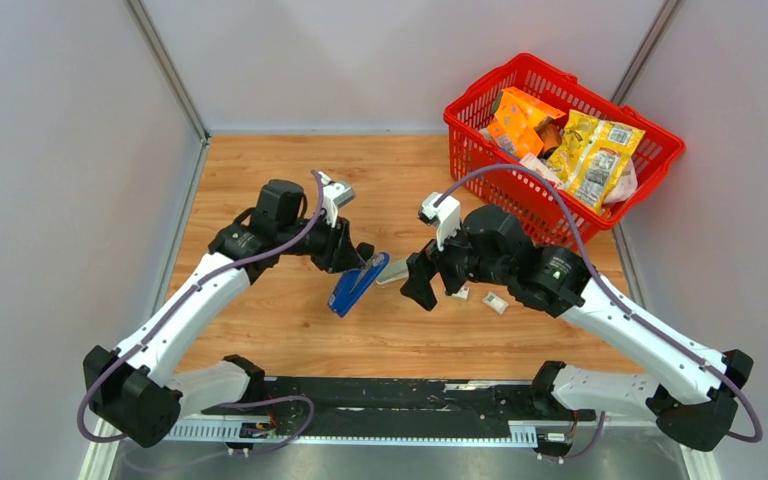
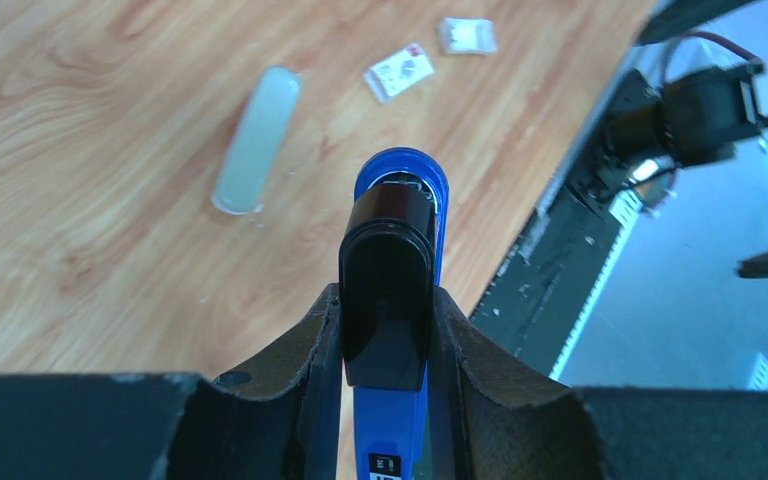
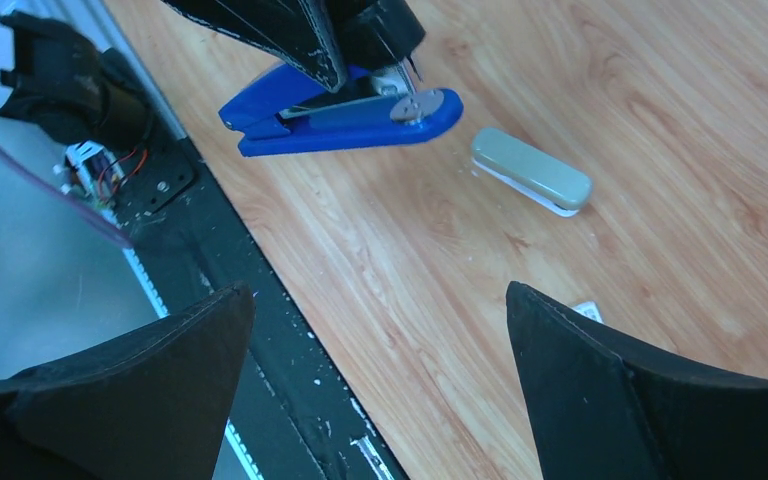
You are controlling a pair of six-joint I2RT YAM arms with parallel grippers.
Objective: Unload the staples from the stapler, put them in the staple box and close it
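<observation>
Plainly the weak spot is on the left: the left claw (image 1: pixel 350 262) pinches the blue stapler (image 1: pixel 351 291) across its narrow sides, holding it tilted and well above the counter (image 1: pixel 260 180), so the plastic could pivot or slide between the fingers (image 2: pixel 310 340) as soon as anything pushes or pulls on it. No staples show in any view. They are probably inside the stapler, and being tiny they could spill unnoticed and scatter toward the black rail (image 1: pixel 410 395) at the counter's near edge, where they would be hard to recover. Just right of the stapler lies a grey-green oblong piece (image 1: pixel 392 268), flat on the wood, and a careless sweep could knock it away. Further right the right claw (image 1: pixel 418 290) hangs spread wide, holding nothing and aimed at the stapler. With fingers that broad, it may well bump the stapler's nose without catching the fine part it needs. Beyond it sit two small white boxes (image 1: pixel 497 303), close enough to be nudged or mistaken for the target. The red basket (image 1: pixel 480 90) at far right stands well apart and poses little threat.
</observation>
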